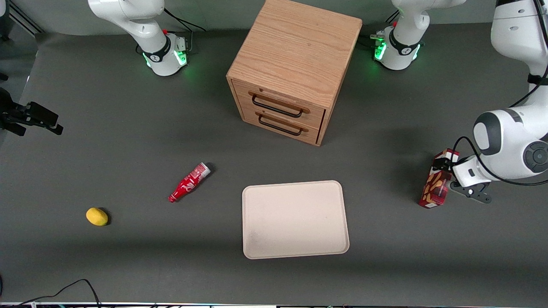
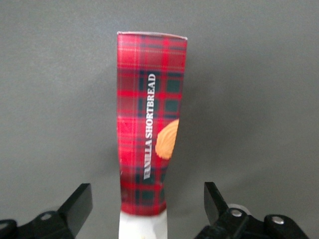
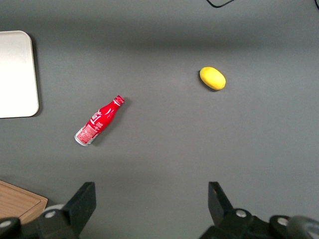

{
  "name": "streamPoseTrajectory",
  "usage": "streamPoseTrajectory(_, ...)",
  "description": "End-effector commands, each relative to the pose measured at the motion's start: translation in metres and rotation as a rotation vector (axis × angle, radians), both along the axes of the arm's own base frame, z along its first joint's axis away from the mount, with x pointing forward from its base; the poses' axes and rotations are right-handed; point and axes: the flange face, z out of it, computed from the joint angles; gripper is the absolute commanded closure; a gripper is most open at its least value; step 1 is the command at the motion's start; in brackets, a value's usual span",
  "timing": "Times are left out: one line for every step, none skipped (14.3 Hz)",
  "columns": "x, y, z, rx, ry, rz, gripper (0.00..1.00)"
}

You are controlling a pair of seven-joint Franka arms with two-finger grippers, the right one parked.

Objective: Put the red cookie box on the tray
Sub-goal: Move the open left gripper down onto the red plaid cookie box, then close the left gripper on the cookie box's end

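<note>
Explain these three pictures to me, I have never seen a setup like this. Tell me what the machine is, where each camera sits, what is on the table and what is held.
The machine is a pair of white robot arms at a grey table. One picture looks at them from the front; the other two come from cameras on their wrists.

On the table stand a wooden drawer cabinet and, nearer the front camera, a beige tray. Toward the parked arm's end lie a red bottle and a small yellow fruit.

The working arm's gripper is open around the red cookie box, which stands on end. Gaps show on both sides, so nothing is gripped yet.
</note>
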Motion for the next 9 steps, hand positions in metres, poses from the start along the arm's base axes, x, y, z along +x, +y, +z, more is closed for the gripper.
streamPoseTrajectory(-0.0111, -0.0048, -0.0149, -0.009, -0.037, -0.001, 0.20)
streamPoseTrajectory(-0.0112, -0.0039, -0.0162, -0.009, -0.034, -0.001, 0.60)
streamPoseTrajectory(-0.0113, -0.0030, -0.0192, -0.009, -0.029, 0.000, 0.95)
streamPoseTrajectory(-0.0111, -0.0029, -0.0221, -0.008, -0.028, 0.000, 1.00)
streamPoseTrajectory(-0.0109, -0.0020, -0.0225, -0.008, -0.026, -0.001, 1.00)
streamPoseTrajectory(-0.0108, -0.0030, -0.0223, -0.010, -0.023, -0.003, 1.00)
streamPoseTrajectory(-0.0104, -0.0021, -0.0214, -0.010, -0.022, -0.003, 1.00)
streamPoseTrajectory(-0.0105, -0.0022, -0.0215, -0.010, -0.020, -0.003, 1.00)
streamPoseTrajectory(-0.0095, -0.0021, -0.0196, -0.010, -0.023, -0.005, 1.00)
